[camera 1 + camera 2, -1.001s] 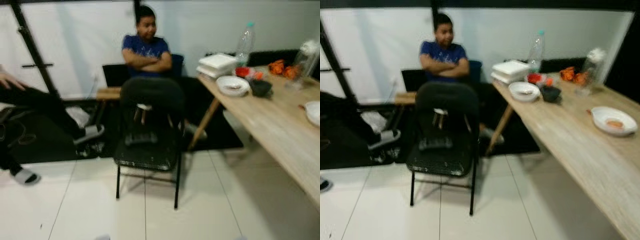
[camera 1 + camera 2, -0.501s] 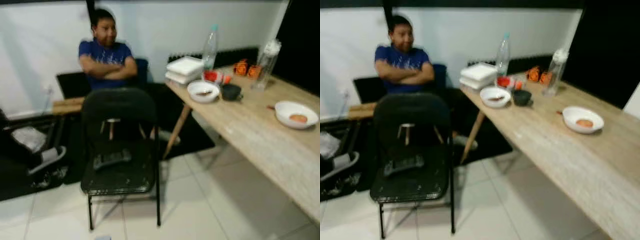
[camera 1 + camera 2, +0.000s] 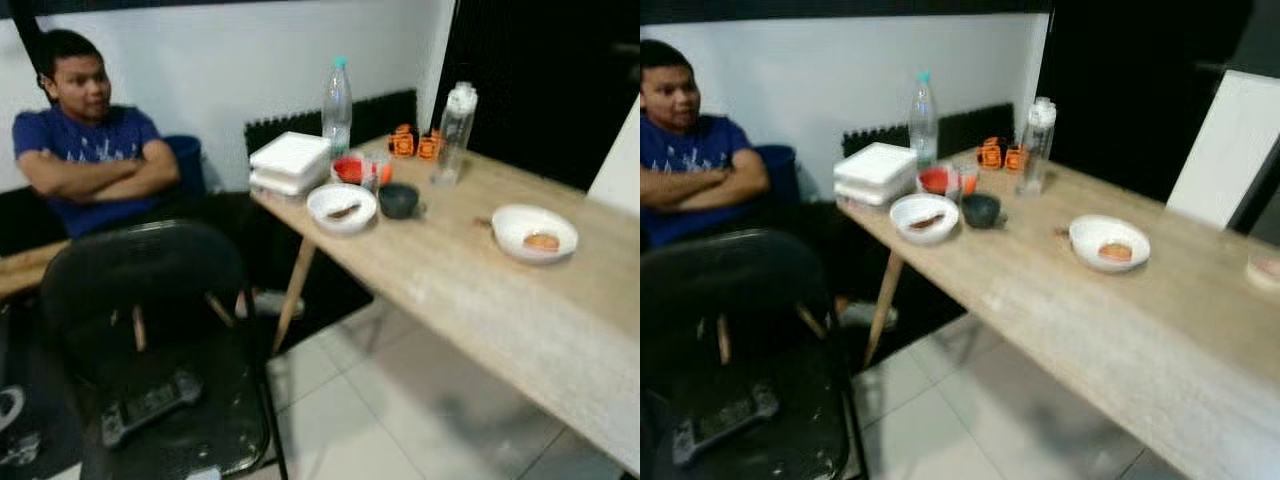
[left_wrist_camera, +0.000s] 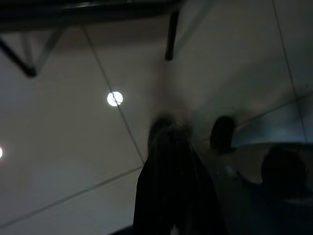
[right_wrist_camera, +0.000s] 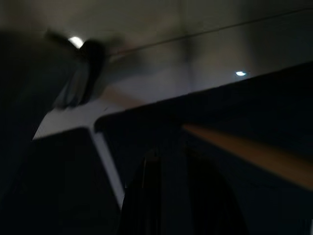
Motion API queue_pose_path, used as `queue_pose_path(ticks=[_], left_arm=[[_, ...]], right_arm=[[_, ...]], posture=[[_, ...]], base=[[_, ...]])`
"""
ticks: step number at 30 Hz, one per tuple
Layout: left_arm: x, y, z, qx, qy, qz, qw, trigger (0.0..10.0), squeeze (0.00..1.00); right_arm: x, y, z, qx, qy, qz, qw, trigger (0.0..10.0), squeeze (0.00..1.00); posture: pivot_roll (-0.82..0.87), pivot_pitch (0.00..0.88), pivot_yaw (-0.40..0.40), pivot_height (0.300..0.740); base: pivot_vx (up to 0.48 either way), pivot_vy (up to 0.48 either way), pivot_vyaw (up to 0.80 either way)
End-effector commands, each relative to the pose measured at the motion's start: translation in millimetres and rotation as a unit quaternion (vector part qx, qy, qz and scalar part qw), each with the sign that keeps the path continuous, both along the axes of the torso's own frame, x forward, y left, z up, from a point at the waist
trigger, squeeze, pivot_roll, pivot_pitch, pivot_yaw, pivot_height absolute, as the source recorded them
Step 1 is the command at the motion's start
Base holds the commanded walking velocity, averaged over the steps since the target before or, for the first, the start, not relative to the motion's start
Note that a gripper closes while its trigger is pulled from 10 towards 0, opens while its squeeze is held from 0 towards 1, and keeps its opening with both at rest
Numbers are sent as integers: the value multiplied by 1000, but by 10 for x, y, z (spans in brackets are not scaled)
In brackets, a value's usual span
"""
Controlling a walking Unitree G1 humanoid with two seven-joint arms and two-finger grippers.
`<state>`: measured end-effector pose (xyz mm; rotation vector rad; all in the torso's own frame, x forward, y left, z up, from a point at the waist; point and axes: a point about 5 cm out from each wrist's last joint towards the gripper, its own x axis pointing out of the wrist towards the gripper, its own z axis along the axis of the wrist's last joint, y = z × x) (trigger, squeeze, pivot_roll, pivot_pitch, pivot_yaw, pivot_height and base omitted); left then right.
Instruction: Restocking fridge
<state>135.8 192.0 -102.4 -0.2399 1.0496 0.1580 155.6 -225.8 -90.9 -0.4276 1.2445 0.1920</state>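
A long wooden table (image 3: 470,300) runs from the middle of the head views toward the robot's right, standing on a pale tiled floor (image 3: 370,420). To the robot's left stands a black folding chair (image 3: 150,340) with a dark remote-like object (image 3: 150,405) on its seat. Behind the chair a person (image 3: 90,170) in a blue shirt sits with arms crossed.

At the table's far end lies a stack of white foam boxes (image 3: 290,163), with a clear plastic bottle (image 3: 337,95) behind it. Just beside the boxes are a white bowl (image 3: 342,207) holding something brown, a small dark bowl (image 3: 399,199) and a red container (image 3: 350,169). Further along stand a second, white-capped bottle (image 3: 455,130) and two small orange items (image 3: 415,143). Nearer the robot sits a white bowl with an orange piece of food (image 3: 536,232). These look like the goods to restock; they all rest on the table, untouched.

Both arms appear to hang idle. The left gripper (image 4: 171,161) shows dark against the floor; the right gripper (image 5: 171,166) points into shadow. Whether either pair of fingers is apart or together cannot be told.

Judging from the blur, the robot seems to be on the move, at the approach step. The next move likely calls for stepping up to the table and reaching for one item.
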Motion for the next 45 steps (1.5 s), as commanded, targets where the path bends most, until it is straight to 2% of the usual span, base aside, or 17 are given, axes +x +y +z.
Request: queue_pose_path(ticks=[1,10,22,30,45], left_arm=[[-58,-13,-23,-2,12,2,1000,10000,0],[-43,-2,-17,-2,8,10,1000,10000,0],[-51,-4,-19,-4,7,10,1000,10000,0],[-75,-25,-29,-9,10,12,1000,10000,0],[-39,-1,-14,-5,2,18,1000,10000,0]], right_arm=[[-47,45,-28,4,6,2,1000,10000,0],[-40,43,-26,1,0,1,1000,10000,0],[-19,54,-20,10,-15,-9,1000,10000,0],[-25,57,-22,11,-14,-8,1000,10000,0],[-23,67,-24,14,-16,-11,1000,10000,0]], posture=[[-89,0,-6,740],[-89,0,-6,740],[-86,0,-3,740],[-87,0,0,740],[-86,0,2,740]], base=[[251,0,-781],[0,0,-781],[0,0,0],[0,-442,0],[0,0,0]])
